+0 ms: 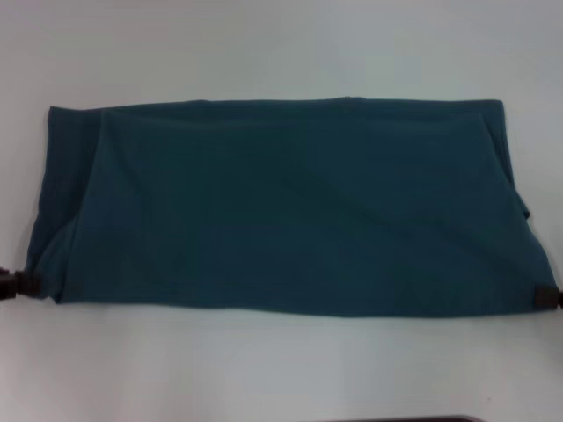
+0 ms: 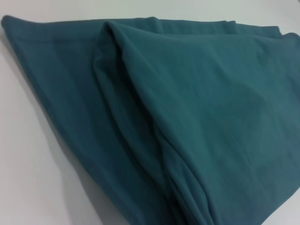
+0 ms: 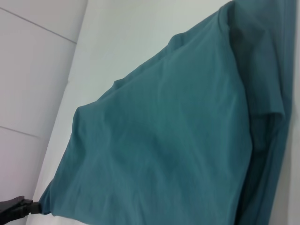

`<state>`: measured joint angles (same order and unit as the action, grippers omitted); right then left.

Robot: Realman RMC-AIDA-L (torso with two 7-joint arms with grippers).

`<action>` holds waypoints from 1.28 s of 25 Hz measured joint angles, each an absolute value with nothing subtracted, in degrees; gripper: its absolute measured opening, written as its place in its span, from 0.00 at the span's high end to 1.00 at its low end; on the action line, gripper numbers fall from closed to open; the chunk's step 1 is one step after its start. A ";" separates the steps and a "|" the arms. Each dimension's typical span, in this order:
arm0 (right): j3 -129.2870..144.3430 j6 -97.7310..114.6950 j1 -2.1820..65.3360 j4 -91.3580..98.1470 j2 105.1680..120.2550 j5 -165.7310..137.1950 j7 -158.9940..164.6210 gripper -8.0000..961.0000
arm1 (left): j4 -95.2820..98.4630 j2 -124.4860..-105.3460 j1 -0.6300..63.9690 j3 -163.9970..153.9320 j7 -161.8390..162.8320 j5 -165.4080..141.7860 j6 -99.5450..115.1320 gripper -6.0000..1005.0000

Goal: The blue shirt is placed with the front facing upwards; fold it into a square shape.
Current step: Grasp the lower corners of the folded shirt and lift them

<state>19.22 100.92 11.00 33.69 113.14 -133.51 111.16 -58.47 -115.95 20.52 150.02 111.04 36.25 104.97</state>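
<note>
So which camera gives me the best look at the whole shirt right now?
The head view: the blue shirt shows complete, a wide folded band with both grippers at its near corners. The left wrist view shows only layered folds; the right wrist view one slanted portion.

Blue shirt (image 3: 173, 140) lies folded on white table (image 3: 122, 42), plain side up. Left gripper (image 3: 16, 209) touches shirt's near left corner.

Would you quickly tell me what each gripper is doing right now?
Left gripper: shut on the blue shirt's near left corner.
Right gripper: shut on its near right corner.
</note>
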 joint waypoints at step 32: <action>15.76 104.95 1.94 33.33 113.46 -134.54 105.24 0.88 | -55.88 -114.77 13.05 152.49 106.24 34.13 110.98 0.99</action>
<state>15.76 104.95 1.94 33.33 113.46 -134.54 105.24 -55.88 -114.77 13.05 152.49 106.24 34.13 110.98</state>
